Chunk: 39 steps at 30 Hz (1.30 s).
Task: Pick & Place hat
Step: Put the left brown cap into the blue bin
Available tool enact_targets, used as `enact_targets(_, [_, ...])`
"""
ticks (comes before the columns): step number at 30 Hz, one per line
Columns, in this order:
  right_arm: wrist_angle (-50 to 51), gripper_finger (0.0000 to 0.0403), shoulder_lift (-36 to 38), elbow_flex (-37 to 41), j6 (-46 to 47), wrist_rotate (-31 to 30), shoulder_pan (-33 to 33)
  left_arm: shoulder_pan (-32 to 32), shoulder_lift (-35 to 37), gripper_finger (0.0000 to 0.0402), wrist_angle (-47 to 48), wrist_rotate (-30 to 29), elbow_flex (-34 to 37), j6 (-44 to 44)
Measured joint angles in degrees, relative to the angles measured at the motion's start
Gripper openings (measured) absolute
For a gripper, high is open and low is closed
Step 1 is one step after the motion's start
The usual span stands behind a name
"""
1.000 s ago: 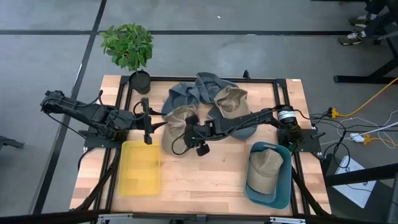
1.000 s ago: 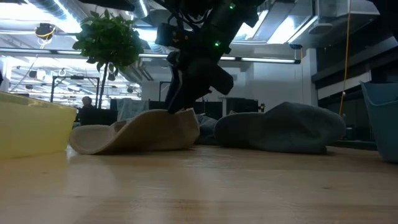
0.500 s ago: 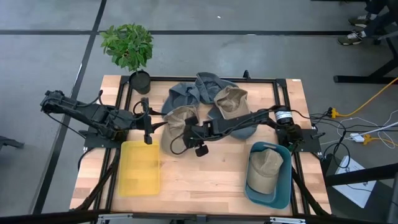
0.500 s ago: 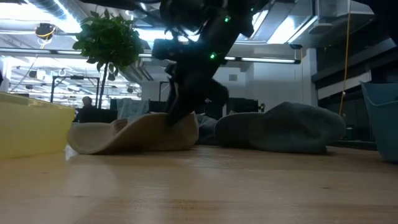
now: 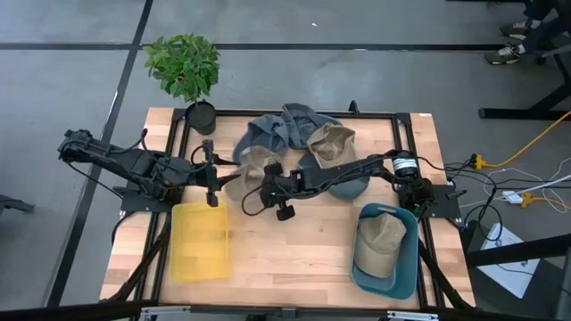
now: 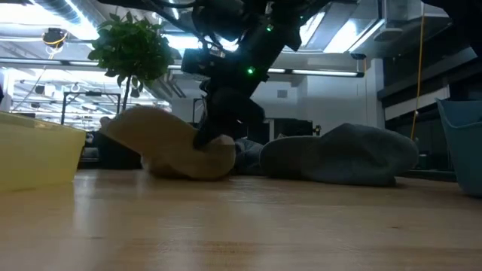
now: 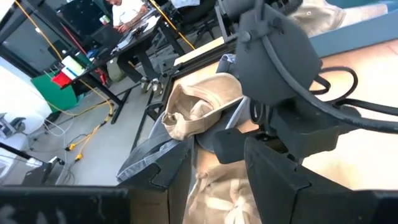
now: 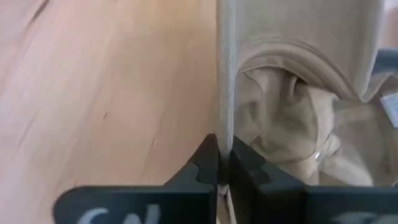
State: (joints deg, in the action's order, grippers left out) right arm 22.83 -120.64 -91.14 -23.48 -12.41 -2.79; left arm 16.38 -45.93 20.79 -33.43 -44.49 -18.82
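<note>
Pinching tan hat point(image 8: 292, 118) brim: right gripper point(image 8: 222, 163).

No readable text, label, brand, number or sign anywhere. Only blurred pale marks on the dark bar along the edge of both wrist views, too indistinct to read.

The right gripper point(image 5: 260, 182) is covering part of the tan hat point(image 5: 249, 167) from above. A blue bin point(image 6: 461, 143) is being cut off by the low view's edge. Background people beyond the table point(image 5: 303, 259) are appearing too small to describe in the low view.
</note>
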Motion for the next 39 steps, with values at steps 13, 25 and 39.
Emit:
enact_targets(13, [6.66,0.0019,7.53,-7.67,22.35,-0.01,0.00,0.00,0.04,0.0143,0.01,-2.68,0.00,-10.76])
enact_targets(25, [13.46,0.0020,19.25,-12.72,32.67,-7.72,3.75,2.48,0.38,0.0143,0.19,-8.33,0.00,-21.73])
enact_targets(39, [6.18,0.0027,21.24,-13.79,30.31,-4.43,8.49,2.99,-1.71,0.0155,-0.33,-14.73,0.02,-24.14])
